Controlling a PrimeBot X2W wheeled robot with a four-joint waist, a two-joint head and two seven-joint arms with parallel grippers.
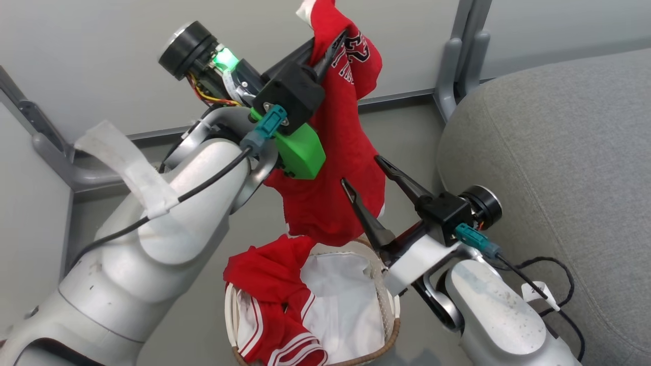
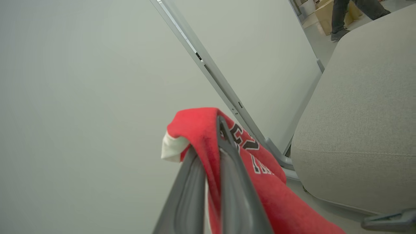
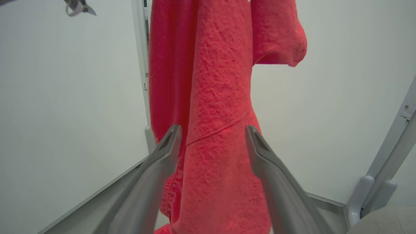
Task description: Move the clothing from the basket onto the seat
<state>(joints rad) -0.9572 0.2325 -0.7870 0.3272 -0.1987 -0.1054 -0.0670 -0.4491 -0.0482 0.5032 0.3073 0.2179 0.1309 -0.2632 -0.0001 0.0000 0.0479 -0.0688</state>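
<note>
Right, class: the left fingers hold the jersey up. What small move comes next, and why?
Probably close the right gripper on the jersey: its fingers stand open either side of the hanging cloth, while the left gripper pinches only the top. That would steady the loose hem above the basket before swinging to the seat at right.

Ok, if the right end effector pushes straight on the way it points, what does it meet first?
The red jersey, hanging just ahead of the open right end effector; it looks close, though depth is unclear.
</note>
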